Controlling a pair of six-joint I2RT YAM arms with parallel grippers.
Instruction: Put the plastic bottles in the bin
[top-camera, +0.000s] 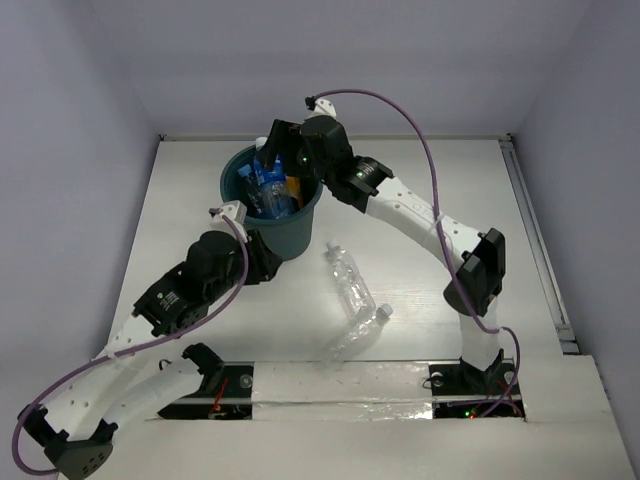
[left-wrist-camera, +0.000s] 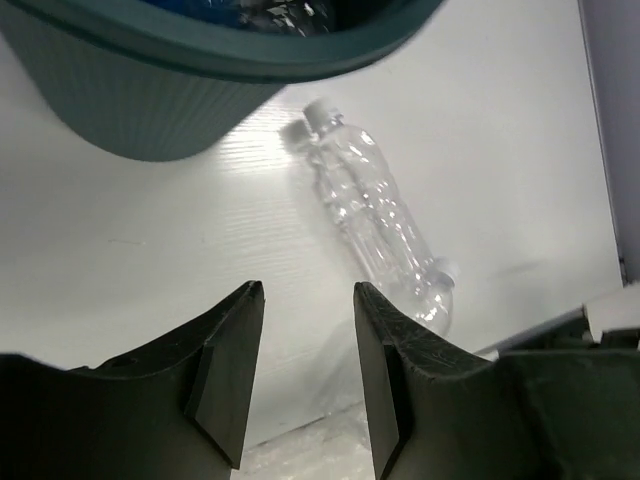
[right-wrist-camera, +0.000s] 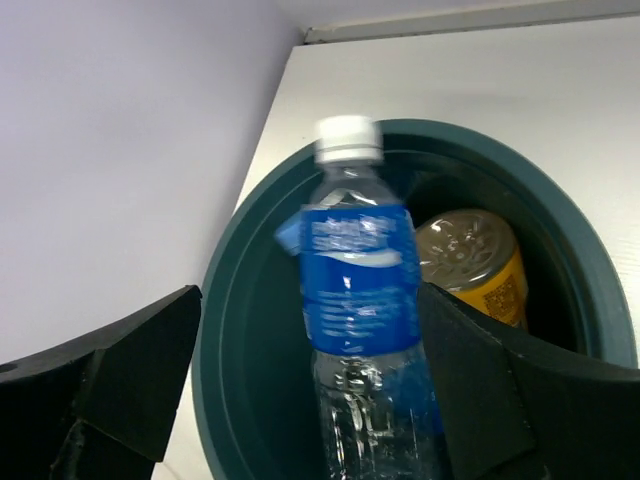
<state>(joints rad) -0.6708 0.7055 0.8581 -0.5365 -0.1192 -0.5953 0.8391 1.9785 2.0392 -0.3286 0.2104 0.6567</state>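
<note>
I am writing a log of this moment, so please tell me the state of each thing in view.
Bin: upright, bottles inside.
Blue-labelled bottle: cap up over the bin, not clamped.
Orange-yellow bottle: inside the bin.
Clear bottle nearer the bin: lying on the table, capped.
Other clear bottle: lying on the table, capped.
Left end effector: open, empty.
Right end effector: open around the blue-labelled bottle.
</note>
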